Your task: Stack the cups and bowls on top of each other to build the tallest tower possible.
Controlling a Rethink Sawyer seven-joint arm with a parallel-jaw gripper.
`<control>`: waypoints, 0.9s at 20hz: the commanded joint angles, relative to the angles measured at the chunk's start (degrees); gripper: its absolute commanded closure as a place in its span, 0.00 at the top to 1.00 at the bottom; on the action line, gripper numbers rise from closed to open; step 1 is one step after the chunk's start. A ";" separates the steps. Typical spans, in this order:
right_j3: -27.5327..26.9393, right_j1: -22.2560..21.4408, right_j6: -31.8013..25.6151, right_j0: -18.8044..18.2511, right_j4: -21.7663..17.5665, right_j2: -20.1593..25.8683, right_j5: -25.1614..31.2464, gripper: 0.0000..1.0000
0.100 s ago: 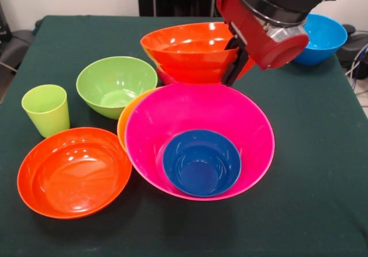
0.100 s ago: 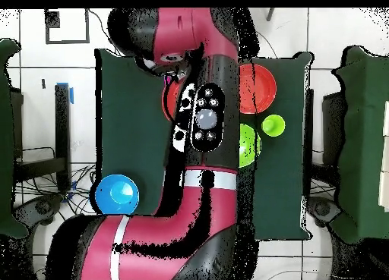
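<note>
Front view, green-clothed table (image 1: 322, 171). Big pink bowl (image 1: 241, 125) sits centre, tilted toward the camera, small dark blue bowl (image 1: 201, 162) nested inside on its near wall. A sliver of yellow-orange rim (image 1: 123, 122) shows behind the pink bowl's left edge, touching it; cannot tell whether it is a cup or a bowl.

Behind the pink bowl: big orange bowl (image 1: 190, 50) held up in the air by the gripper, above something reddish, only an edge showing. Gripper (image 1: 234, 67) comes down at the orange bowl's right rim, dark finger against the outer wall; cannot tell how wide the jaws stand, but they grip the rim.

Left side: green bowl (image 1: 115, 84) near the pink bowl, apart from it. Lime green cup (image 1: 46, 110) upright, near the table's left edge. Shallow red-orange bowl (image 1: 72, 171) at near left, rim just beside the pink bowl.

Light blue bowl (image 1: 325, 38) alone at far right corner, close to the edge.

Open cloth: right side between the pink bowl and the light blue bowl, and the near strip.

Overhead view: arm (image 2: 205, 140) covers the middle; light blue bowl (image 2: 117, 194), red-orange bowl (image 2: 258, 87), green bowl (image 2: 249, 144) and cup (image 2: 273, 125) show.
</note>
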 commanded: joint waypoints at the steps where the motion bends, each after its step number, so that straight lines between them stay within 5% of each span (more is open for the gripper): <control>1: -1.67 -0.26 -2.69 1.15 0.58 2.11 6.61 0.00; 5: -1.99 0.46 -2.91 1.01 0.29 1.74 4.92 0.00; 18: -17.01 7.72 -7.79 -1.68 0.00 1.27 7.71 0.00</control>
